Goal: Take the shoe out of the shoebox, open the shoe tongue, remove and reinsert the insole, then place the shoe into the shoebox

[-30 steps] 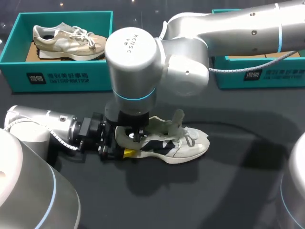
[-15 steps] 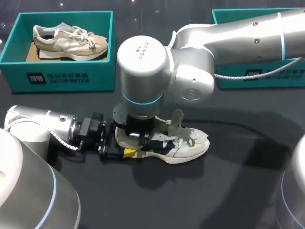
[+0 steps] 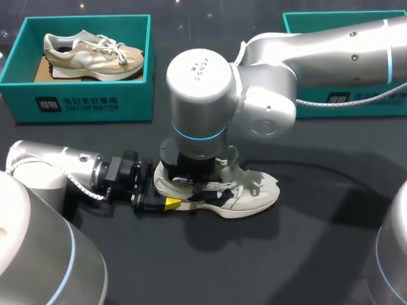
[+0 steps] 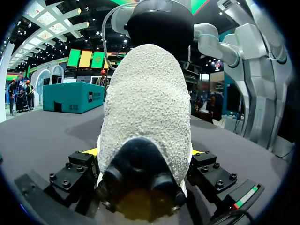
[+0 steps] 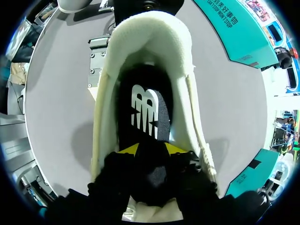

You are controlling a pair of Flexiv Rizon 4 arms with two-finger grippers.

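Right wrist view: right gripper (image 5: 151, 149) is opening just above the insole (image 5: 147, 108), left gripper (image 4: 143, 154) is clamping the shoe (image 5: 105, 119); a pinch and a slow upward pull seem next.

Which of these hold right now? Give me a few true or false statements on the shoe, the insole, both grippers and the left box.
1. The white shoe lies on the table, not in a box. True.
2. The left gripper is clear of that shoe. False: it is shut on the heel.
3. The black insole lies on the table beside the shoe. False: it is inside the shoe, under the right gripper's fingers.
4. The teal shoebox at far left holds a beige shoe. True.
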